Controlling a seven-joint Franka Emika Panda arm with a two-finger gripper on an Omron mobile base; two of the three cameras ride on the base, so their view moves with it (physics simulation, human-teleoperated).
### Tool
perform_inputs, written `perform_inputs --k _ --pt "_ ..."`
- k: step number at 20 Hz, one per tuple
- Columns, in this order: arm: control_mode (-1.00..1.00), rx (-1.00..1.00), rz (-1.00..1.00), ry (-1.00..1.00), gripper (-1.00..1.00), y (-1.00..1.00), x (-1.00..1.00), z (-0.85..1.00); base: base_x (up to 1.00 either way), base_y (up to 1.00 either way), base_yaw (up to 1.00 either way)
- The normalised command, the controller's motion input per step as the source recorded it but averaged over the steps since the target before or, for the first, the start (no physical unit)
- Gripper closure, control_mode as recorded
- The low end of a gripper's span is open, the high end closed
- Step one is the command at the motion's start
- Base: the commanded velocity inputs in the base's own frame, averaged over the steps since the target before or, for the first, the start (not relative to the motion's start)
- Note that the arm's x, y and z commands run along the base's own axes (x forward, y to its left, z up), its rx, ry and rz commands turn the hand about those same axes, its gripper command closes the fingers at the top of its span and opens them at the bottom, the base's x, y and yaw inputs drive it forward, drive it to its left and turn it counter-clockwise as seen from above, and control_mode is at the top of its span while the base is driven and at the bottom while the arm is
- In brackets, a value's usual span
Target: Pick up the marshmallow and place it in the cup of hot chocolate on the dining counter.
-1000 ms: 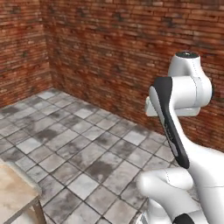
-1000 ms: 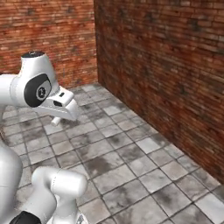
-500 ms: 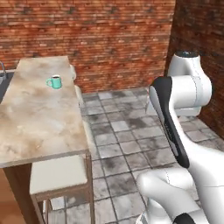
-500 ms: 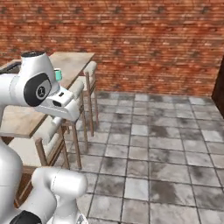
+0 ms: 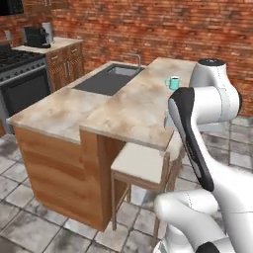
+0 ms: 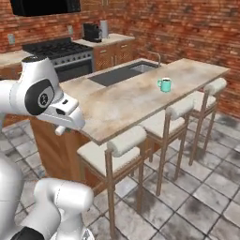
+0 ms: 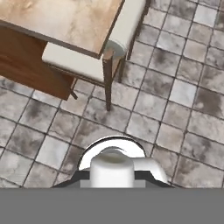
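Floor: grey stone tiles point(image 7: 183, 94) underfoot, brick wall point(image 5: 163, 29) behind.
Stools: cushioned wooden stools, nearest point(image 6: 110, 150) just ahead of the arm, tucked against the counter edge.
Dining counter point(image 5: 141, 106): long beige marbled top.
Cup of hot chocolate point(image 6: 164, 85): teal, upright, far along that top.
Sink point(image 5: 121, 71): in the lower counter beyond.
Stove point(image 6: 56, 49): far back.
Gripper point(image 7: 112, 170): fingers together, clamped on the marshmallow point(image 7: 112, 168), white cylinder between the tips.

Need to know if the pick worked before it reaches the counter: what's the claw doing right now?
Claw: closed on the marshmallow, a white stubby cylinder sitting between its dark tips in the hand view.
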Motion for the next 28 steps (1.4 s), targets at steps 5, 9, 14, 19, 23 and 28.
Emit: perform_inputs --k 5,9,14,19,23,28 --pt "1.00 0.00 0.00 0.00 1.00 0.00 0.00 0.00 0.00 -0.15 0.97" --pt "1.00 0.00 0.00 0.00 1.00 0.00 0.00 0.00 0.00 -0.49 0.90" --pt "1.00 0.00 0.00 0.00 1.00 0.00 0.00 0.00 -0.04 -0.77 0.82" --pt "1.00 0.00 0.00 0.00 1.00 0.00 0.00 0.00 -0.57 -1.00 0.54" --pt "1.00 0.00 0.00 0.00 1.00 0.00 0.00 0.00 -1.00 -0.97 0.30" --pt "1.00 0.00 0.00 0.00 1.00 0.00 0.00 0.00 -1.00 -0.25 0.20"
